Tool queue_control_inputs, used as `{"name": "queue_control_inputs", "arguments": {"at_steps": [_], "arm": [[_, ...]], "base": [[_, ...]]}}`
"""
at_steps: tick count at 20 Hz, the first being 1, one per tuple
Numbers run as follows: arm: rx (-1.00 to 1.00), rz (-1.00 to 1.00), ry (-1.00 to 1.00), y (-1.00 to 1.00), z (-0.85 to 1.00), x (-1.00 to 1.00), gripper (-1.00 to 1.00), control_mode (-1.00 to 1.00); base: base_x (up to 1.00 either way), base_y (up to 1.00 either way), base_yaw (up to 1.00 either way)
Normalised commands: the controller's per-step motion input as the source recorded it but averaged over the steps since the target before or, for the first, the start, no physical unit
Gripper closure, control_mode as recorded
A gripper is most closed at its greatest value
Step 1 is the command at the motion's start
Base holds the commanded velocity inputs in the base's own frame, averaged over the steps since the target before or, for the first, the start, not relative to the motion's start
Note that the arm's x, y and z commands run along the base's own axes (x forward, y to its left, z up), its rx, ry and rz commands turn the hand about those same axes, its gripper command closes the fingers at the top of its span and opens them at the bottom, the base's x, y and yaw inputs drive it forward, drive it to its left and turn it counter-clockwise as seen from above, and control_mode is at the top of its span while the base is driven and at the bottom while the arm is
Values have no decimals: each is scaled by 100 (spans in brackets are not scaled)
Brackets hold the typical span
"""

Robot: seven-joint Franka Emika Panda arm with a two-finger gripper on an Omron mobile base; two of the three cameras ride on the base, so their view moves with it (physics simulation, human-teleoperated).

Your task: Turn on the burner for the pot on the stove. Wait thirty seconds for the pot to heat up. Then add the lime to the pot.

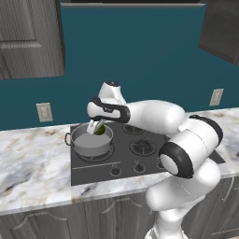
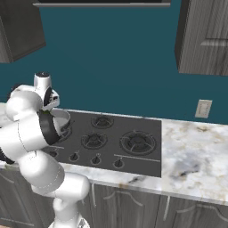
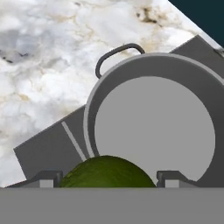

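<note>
Hand view shows the lime (image 3: 107,172) between the two finger tips of the gripper (image 3: 107,177), which clamps it, directly over the pale inside of the pot (image 3: 153,131). From the left base view, the pot sits on the left burner of the stove (image 1: 140,161). I judge the risk small: a release from this height could make the lime bounce against the rim, or the fingers could knock the pot.
</note>
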Motion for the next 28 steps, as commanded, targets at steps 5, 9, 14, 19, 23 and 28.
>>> {"name": "queue_control_inputs", "arguments": {"at_steps": [5,9,14,19,23,28], "arm": [[-3,0,0,19,-17,11,100,-100],[0,0,0,1,-8,7,100,-100],[0,0,1,0,-17,17,100,-100],[-1,0,2,0,-26,23,100,-100],[-1,0,2,3,-22,24,100,-100],[-1,0,2,4,-23,23,100,-100]], "base": [[0,0,0],[0,0,0],[0,0,0],[0,0,0],[0,0,0],[0,0,0]]}}
